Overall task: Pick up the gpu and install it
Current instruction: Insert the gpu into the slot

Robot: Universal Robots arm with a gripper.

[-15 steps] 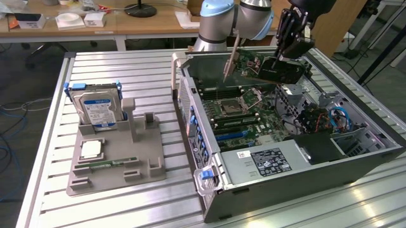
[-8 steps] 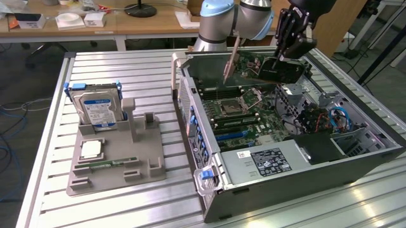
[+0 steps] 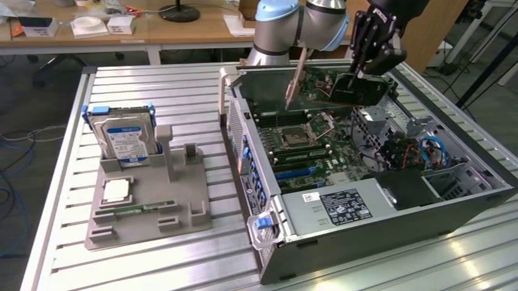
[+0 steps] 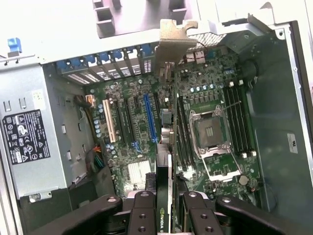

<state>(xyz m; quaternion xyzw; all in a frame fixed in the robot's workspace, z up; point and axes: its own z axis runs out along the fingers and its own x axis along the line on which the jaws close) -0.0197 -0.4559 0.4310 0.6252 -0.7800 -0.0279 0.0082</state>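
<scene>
We can read one word for certain: NVIDIA, in white letters beside a green logo, on the edge of the gpu [image 4: 165,215] in the wrist view. The black label [image 4: 27,136] on the power supply [image 4: 54,93] carries warning signs and small marks. Its print is too fine for us to make out, as is the print on the hard drive [image 3: 123,136].

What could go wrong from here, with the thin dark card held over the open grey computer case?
1. The gripper grips the thin dark gpu card at the end far from its grey metal bracket, above the open grey computer case; it may twist on contact.
2. In the wrist view the card edge looks offset from the long blue slot, so it could strike neighbouring components.
3. The bracket may catch on the case's rear wall.
</scene>
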